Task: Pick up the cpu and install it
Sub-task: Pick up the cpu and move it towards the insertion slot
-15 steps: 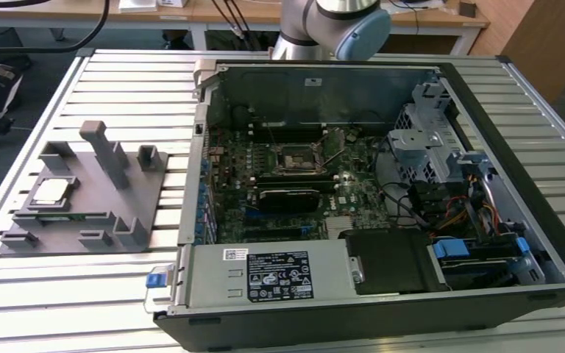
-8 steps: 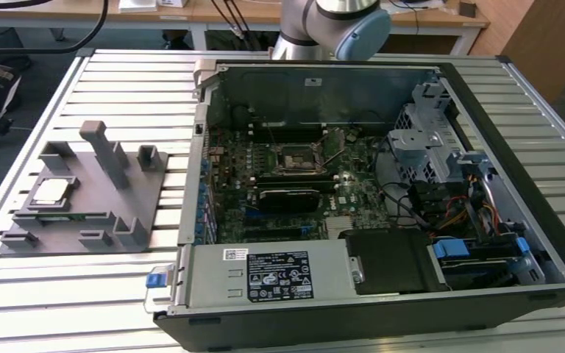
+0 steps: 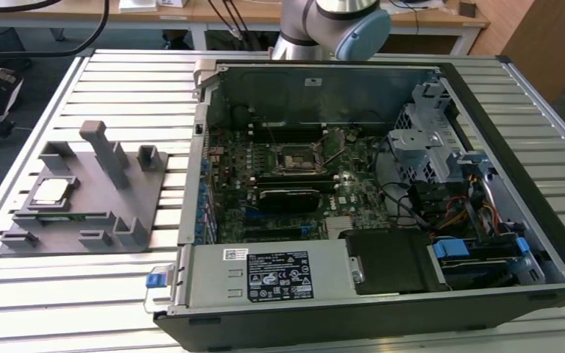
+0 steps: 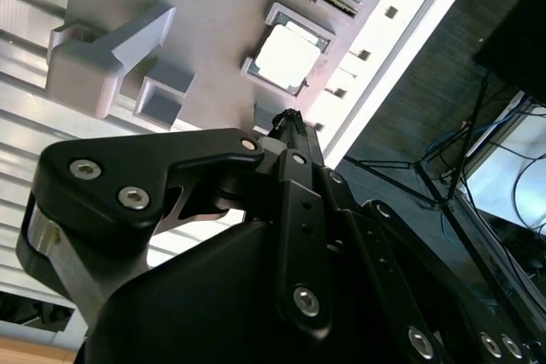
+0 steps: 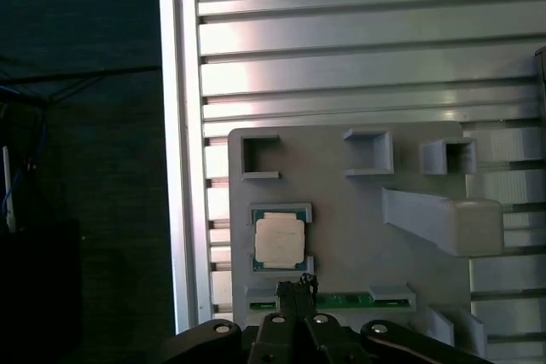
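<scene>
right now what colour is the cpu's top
Pale silvery grey; the cpu shows best in the first wrist view.

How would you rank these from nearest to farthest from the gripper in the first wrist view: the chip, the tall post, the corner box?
From the gripper:
1. chip, lying flat, close ahead.
2. tall post, off to the side.
3. corner box, beyond the post.

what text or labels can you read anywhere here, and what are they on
Nothing can be read for sure.
Black label on the power supply: print too small.
White barcode sticker beside it: too small.
White sticker on the computer case inner wall: too small.
cpu lid in the first wrist view: no legible marking.
</scene>
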`<control>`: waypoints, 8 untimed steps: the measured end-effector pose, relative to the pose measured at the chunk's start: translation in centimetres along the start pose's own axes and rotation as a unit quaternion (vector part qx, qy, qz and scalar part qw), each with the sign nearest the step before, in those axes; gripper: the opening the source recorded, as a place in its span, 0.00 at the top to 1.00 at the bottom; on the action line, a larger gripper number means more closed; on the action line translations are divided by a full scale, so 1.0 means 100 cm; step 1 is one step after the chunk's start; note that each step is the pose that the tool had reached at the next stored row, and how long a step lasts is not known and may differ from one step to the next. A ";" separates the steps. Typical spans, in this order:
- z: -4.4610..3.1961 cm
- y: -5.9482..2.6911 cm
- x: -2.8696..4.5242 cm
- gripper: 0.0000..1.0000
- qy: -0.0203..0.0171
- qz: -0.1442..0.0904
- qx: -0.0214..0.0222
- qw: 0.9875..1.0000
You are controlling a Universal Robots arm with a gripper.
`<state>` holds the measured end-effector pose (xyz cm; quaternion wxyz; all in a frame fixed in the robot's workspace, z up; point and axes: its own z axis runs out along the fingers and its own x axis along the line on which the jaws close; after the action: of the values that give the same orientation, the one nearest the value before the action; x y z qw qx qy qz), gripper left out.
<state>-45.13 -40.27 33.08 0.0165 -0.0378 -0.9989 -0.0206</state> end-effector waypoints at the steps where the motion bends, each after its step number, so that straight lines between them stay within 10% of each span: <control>1: 0.0008 0.0000 -0.0001 0.89 -0.001 0.000 0.000 1.000; 8: 0.0037 -0.0002 -0.0002 0.89 -0.001 0.000 -0.002 1.000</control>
<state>-45.12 -40.27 32.70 0.0152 -0.0377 -0.9989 -0.0223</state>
